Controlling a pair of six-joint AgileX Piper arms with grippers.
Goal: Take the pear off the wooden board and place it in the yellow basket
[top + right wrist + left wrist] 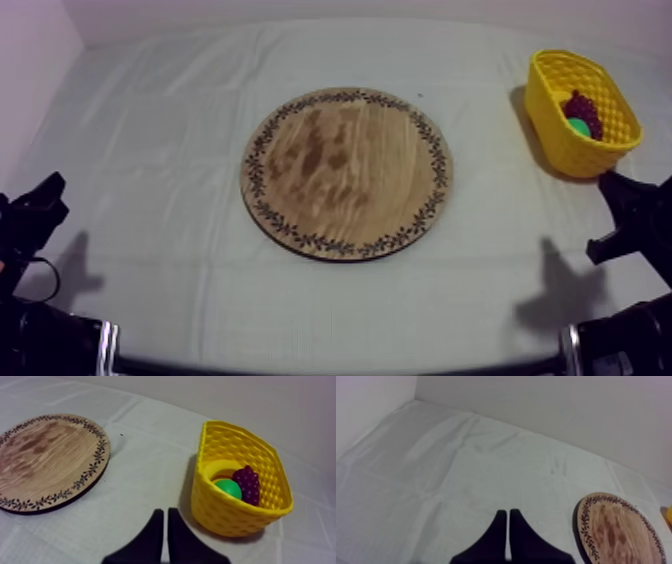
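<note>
While the creased grey-white cloth [150, 150] runs back to pale walls [561, 411], the pear [229, 488] lies inside the yellow basket [220, 513] beside the grapes [248, 483], well apart from the wooden board [347, 172] at mid-table. Left gripper [508, 513] and right gripper [165, 512] each have fingers pressed together.

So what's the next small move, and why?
Probably none: keep both arms parked. The wooden board is bare, a green fruit, likely the pear, lies beside the grapes in the yellow basket; left end effector and right end effector sit shut.
</note>
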